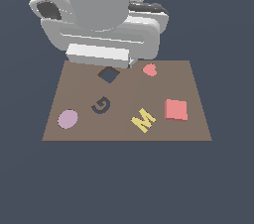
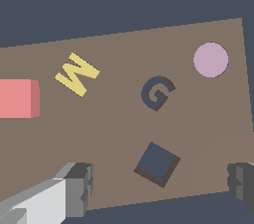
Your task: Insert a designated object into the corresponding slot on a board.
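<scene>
A flat brown rectangular board [image 1: 126, 119] lies on a plain dark blue-grey surface. The white Franka arm looms over the board's far edge in the exterior view, hiding most of its own fingers there. In the wrist view the fingers [image 2: 79, 188] are spread wide apart w/ nothing between them; the gripper [image 2: 161, 186] hangs above the board, approx. over the slot.

The flat salmon-red square block [image 1: 176, 109] sits on the board toward the exterior view's right, well apart from the gripper and untouched. The dark navy square slot [image 1: 108, 74], turned like a diamond, is near the far edge, empty.

Other items on the board: a small salmon-red heart-like piece [image 1: 150, 69] near the far edge, right of the slot; a dark G-shaped cutout [image 1: 100, 105] near the middle; a yellow letter M [image 1: 143, 119] just left of the block; a pink oval [image 1: 68, 119] at the exterior view's left.
</scene>
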Controlling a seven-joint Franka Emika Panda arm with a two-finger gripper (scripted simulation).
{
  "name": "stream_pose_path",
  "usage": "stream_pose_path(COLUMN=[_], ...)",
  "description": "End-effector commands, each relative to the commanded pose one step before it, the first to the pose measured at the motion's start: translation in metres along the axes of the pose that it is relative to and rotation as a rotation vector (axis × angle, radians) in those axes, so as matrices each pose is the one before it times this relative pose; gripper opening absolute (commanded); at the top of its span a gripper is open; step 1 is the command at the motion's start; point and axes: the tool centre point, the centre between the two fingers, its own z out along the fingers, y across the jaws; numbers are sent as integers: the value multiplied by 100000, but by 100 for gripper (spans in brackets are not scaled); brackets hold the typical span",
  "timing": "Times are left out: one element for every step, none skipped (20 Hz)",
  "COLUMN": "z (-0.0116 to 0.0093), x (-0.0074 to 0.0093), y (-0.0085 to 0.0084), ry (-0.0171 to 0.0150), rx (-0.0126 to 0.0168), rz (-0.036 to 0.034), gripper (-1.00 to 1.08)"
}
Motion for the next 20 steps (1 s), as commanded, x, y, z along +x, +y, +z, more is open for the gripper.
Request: stream_pose_path(z=[0, 29, 87, 110, 203, 211, 280, 332, 366, 412, 444, 484, 520, 539, 560, 581, 586, 594, 598, 595], x=[0, 8, 23, 28, 53, 55, 74, 88, 98, 112, 122, 135, 147, 155, 164, 173, 179, 185, 191, 196], y=[1, -43, -129, -204, -300, -367, -453, -529, -596, -664, -723, -782, -835, -874, -905, -928, -943, -955, -962, -965], ry=[0, 0, 0, 55, 0, 76, 54, 55, 78, 79, 97, 98, 99, 116, 118, 112, 121, 123, 125, 135], rx=[0, 0, 0, 42, 0, 61, 42, 42, 58, 58, 69, 68, 66, 75, 72, 64, 65, 62, 58, 57], rz=[0, 0, 0, 4, 0, 8, 6, 6, 8, 8, 9, 9, 9, 10, 9, 8, 8, 7, 6, 6], gripper=[100, 100, 100, 100, 100, 100, 100, 100, 100, 100, 100, 100, 100, 100, 100, 100, 100, 100, 100, 100])
